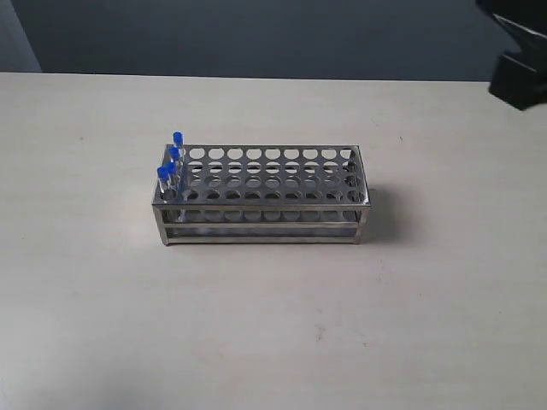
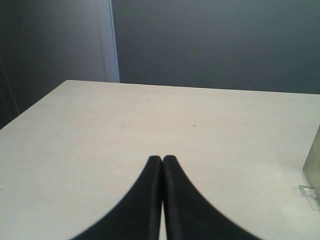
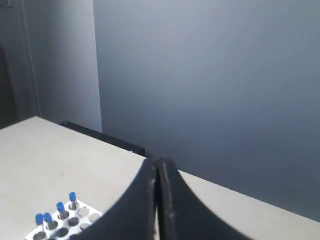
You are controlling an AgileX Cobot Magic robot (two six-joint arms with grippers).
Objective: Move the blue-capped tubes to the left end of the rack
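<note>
The blue-capped tubes (image 1: 172, 162) stand upright in the holes at the left end of the rack (image 1: 265, 192). We count four blue caps there, lined up one behind another from the rack's front row to its back row. The two nearest the front overlap in the exterior view, so we cannot tell exactly which holes those two use. Every other hole we can see in the rack's top plate has no tube in it. The rack is a shiny metal frame with open sides, and it sits flat on the pale table (image 1: 273, 333).

The left pincer (image 2: 162, 159) is clenched. Its two dark fingers press together along their length with nothing between them, and it hangs over bare table. We cannot tell how far it is from the rack.

The right pincer (image 3: 157, 162) is also clenched and grasps nothing. It hangs well apart from the rack, and the right wrist view shows the rack and its four blue caps small beyond the fingers. In the exterior view a black arm part (image 1: 517, 77) shows well apart from the rack's right end. A grey wall (image 1: 256, 34) rises behind the rack, past the table's far edge.
</note>
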